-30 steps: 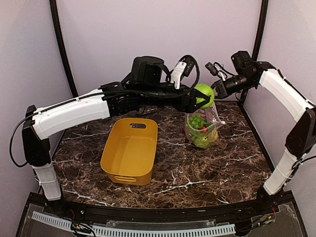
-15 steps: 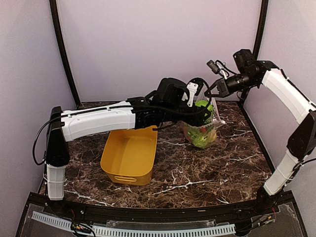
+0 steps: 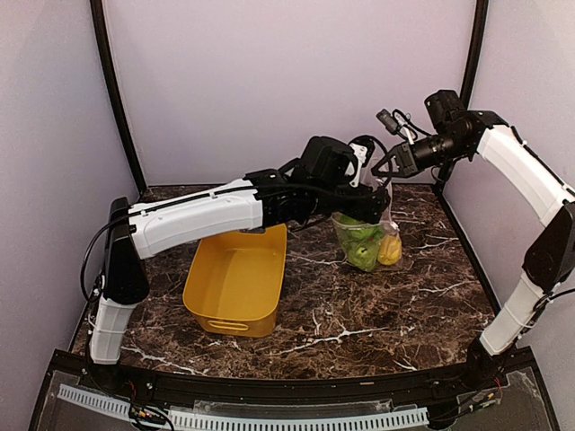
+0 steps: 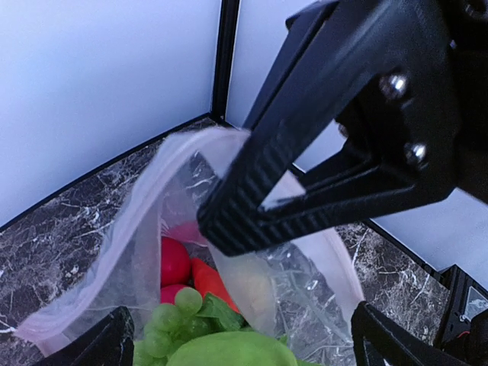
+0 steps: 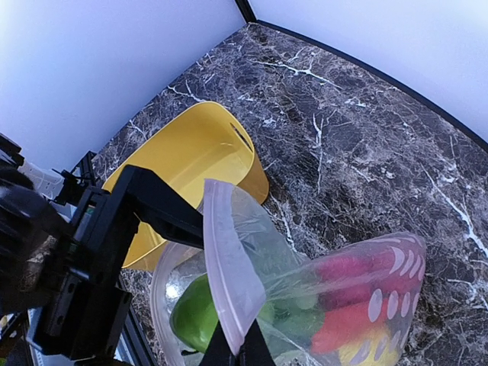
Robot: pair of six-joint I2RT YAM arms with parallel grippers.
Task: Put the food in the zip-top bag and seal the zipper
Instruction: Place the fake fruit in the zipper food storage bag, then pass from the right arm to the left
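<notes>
Top external: the zip-top bag (image 3: 352,235) is hanging mouth-up directly under the left gripper (image 3: 375,208).
The left jaws are standing wide over the food (image 3: 363,255) (already inside), while the right gripper (image 3: 392,171) is pinching the zipper (image 5: 221,252) edge from the right.

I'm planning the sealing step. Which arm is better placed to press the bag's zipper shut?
Probably left. The left end effector is open and free, right at the zip-top bag mouth; the right end effector is shut on the bag's rim, holding it up.

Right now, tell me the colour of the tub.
The tub is yellow, clearest in the top external view.
</notes>
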